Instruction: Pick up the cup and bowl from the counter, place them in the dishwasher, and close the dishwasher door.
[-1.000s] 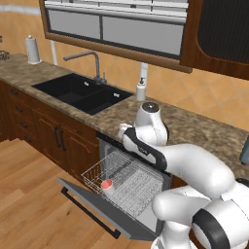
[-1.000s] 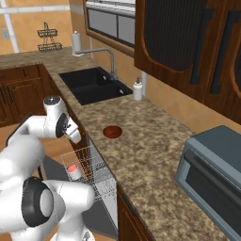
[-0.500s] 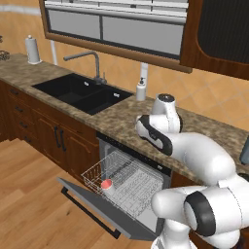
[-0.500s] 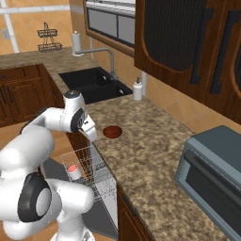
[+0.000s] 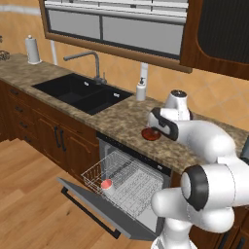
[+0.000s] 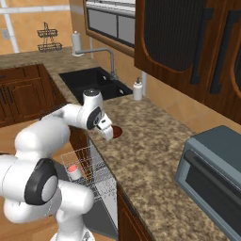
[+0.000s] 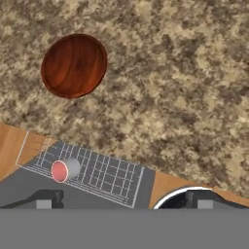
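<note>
The dark reddish-brown bowl (image 7: 74, 64) sits upright on the speckled counter (image 7: 185, 73), near its front edge. My gripper (image 7: 124, 198) hovers above the counter edge, open, its tips wide apart with nothing between them. In the base views the gripper (image 5: 154, 130) hangs just over the bowl (image 6: 117, 131) and partly hides it. The cup (image 5: 106, 185) stands upright in the white wire rack (image 5: 131, 182) of the dishwasher, its pink-red inside showing. The dishwasher door (image 5: 92, 206) is dropped open, with its black bar handle (image 5: 90, 214) at the front.
A black double sink (image 5: 82, 92) with a faucet (image 5: 95, 63) lies to the left, with a white soap dispenser (image 5: 141, 90) behind the bowl. A grey oven-like appliance (image 6: 212, 164) stands on the counter to the right. Wall cabinets hang overhead.
The arm has swung up from over the dishwasher rack to the counter and now hangs over the bowl. The cup stays in the rack.
</note>
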Available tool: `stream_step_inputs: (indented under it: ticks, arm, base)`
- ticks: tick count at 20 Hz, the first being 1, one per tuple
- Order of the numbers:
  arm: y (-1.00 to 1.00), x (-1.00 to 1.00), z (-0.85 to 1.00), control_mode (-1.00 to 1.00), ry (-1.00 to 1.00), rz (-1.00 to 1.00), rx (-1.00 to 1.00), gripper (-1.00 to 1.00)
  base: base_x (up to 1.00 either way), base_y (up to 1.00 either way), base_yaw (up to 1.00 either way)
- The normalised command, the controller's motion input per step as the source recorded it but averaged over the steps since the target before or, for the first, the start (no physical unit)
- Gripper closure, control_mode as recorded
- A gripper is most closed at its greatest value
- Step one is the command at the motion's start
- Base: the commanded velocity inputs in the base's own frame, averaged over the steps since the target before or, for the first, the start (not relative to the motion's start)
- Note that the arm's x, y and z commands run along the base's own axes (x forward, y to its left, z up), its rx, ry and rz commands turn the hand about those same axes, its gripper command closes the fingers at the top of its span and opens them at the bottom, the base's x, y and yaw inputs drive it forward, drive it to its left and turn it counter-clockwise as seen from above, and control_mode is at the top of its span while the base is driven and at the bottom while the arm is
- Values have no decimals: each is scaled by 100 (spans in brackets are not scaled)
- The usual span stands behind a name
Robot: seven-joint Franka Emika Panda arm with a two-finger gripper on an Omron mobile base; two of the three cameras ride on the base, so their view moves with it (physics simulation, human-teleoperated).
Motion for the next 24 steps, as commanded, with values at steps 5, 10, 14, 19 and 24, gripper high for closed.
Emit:
stream_step_inputs:
  ticks: [5,10,14,19,24]
  arm:
    - [-23,35,-26,-100,5,0,0,-100]
    - [-23,44,-41,-100,4,0,0,-100]
    - [-14,61,-30,-100,2,0,0,-100]
    - [0,55,-37,-100,5,0,0,-100]
    - [0,63,-43,-100,5,0,0,-100]
  base:
    - [0,0,0]
    - [0,0,0]
    - [0,0,0]
    - [0,0,0]
    - [0,0,0]
